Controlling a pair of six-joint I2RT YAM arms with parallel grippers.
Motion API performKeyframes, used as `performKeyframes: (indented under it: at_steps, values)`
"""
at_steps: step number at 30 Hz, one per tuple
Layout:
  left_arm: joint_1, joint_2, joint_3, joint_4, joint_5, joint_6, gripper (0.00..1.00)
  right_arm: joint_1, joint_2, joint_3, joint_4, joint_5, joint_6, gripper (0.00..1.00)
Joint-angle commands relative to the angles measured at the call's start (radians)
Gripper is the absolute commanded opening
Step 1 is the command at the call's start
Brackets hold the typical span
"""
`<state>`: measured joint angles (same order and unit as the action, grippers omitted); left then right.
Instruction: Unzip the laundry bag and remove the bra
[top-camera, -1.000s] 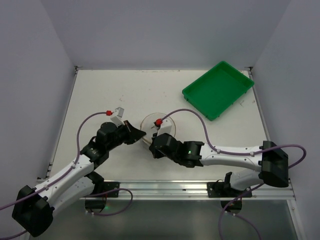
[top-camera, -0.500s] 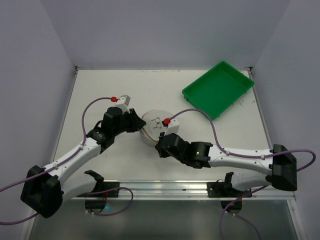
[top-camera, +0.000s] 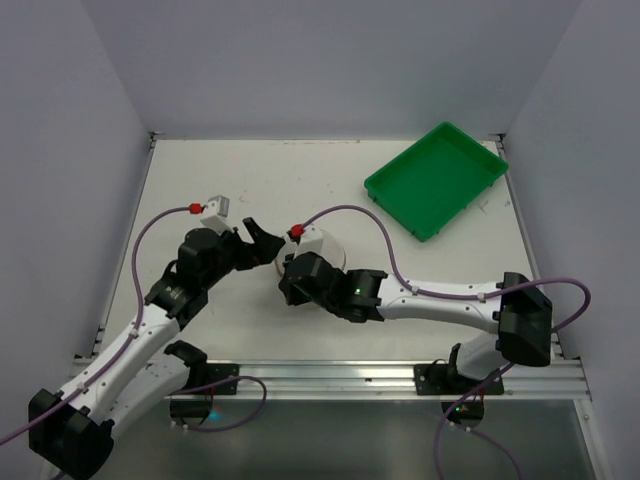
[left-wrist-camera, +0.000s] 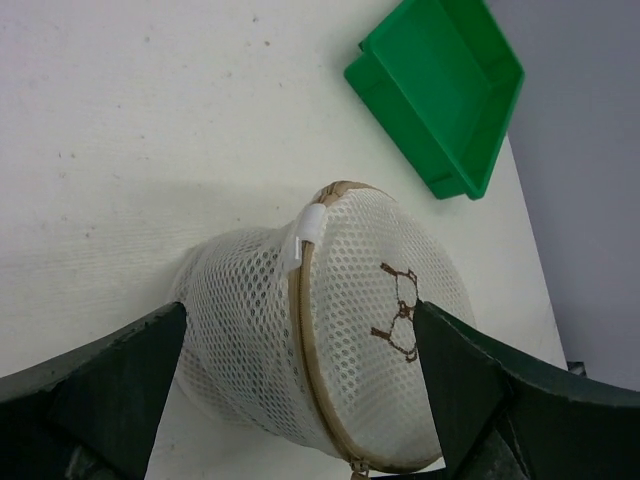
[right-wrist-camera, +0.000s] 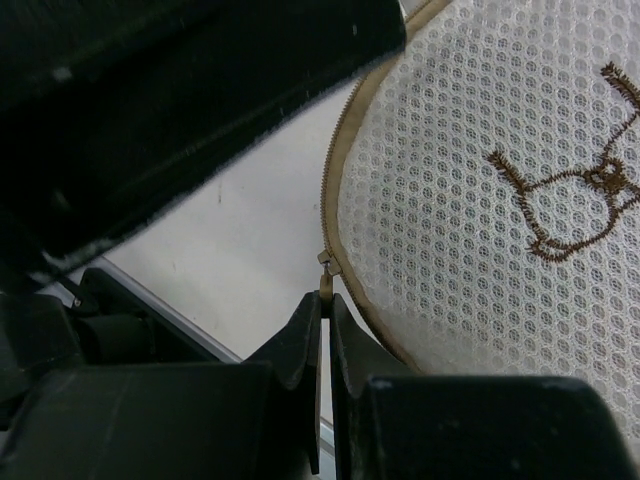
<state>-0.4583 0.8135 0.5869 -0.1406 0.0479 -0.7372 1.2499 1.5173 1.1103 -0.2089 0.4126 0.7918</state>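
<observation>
Right tool (right-wrist-camera: 326, 305) pinching zipper pull (right-wrist-camera: 325, 272), laundry bag (right-wrist-camera: 480, 180) beyond

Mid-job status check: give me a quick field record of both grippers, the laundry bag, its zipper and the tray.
left gripper: open, fingers flanking the laundry bag
right gripper: shut on the zipper pull at the bag's rim
laundry bag: standing upright on the table, puffed into a cylinder
zipper: closed along the stretch in view
bra: none seen outside the bag
green tray: far right corner, apart from the bag
</observation>
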Motion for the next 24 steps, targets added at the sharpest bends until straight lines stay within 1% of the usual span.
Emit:
performKeyframes:
  at_steps: [1, 2, 5, 6, 8, 9, 11, 12, 14, 15, 20, 23, 24]
  values:
    - [-0.002, -0.007, -0.042, -0.005, 0.058, -0.059, 0.96, -0.017, 0.014, 0.052, 0.046, -0.018, -0.006, 0.00]
    - [-0.006, -0.001, -0.045, 0.002, 0.070, -0.062, 0.94, -0.020, 0.014, 0.051, 0.048, -0.020, -0.003, 0.00]
    - [-0.025, 0.026, -0.065, 0.028, 0.099, -0.070, 0.83, -0.023, 0.001, 0.036, 0.048, -0.014, 0.001, 0.00]
    - [-0.034, 0.035, -0.076, 0.039, 0.116, -0.074, 0.73, -0.023, -0.005, 0.023, 0.046, -0.008, 0.000, 0.00]
    - [-0.037, 0.044, -0.081, 0.059, 0.125, -0.074, 0.62, -0.021, -0.026, 0.008, 0.046, 0.002, -0.006, 0.00]
    - [-0.039, 0.050, -0.076, 0.062, 0.127, -0.071, 0.48, -0.023, -0.035, -0.010, 0.046, 0.017, -0.012, 0.00]
    - [-0.039, 0.055, -0.065, 0.062, 0.119, -0.059, 0.31, -0.024, -0.066, -0.033, 0.033, 0.031, -0.017, 0.00]
    - [-0.039, 0.059, -0.055, 0.062, 0.112, -0.054, 0.15, -0.026, -0.081, -0.062, 0.029, 0.032, -0.013, 0.00]
    - [-0.039, 0.064, -0.039, 0.070, 0.089, -0.025, 0.03, -0.027, -0.123, -0.093, 0.029, 0.025, 0.003, 0.00]
    - [-0.039, 0.081, -0.023, 0.075, 0.087, -0.015, 0.00, -0.027, -0.134, -0.118, 0.029, 0.022, 0.003, 0.00]
    - [-0.036, 0.173, 0.036, 0.113, 0.115, 0.071, 0.00, -0.027, -0.203, -0.176, -0.007, 0.025, 0.000, 0.00]
    - [-0.037, 0.269, 0.112, 0.105, 0.130, 0.139, 0.00, -0.027, -0.255, -0.193, -0.032, 0.034, -0.012, 0.00]
    - [-0.036, 0.326, 0.161, 0.098, 0.130, 0.183, 0.00, -0.027, -0.265, -0.201, -0.030, 0.034, -0.022, 0.00]
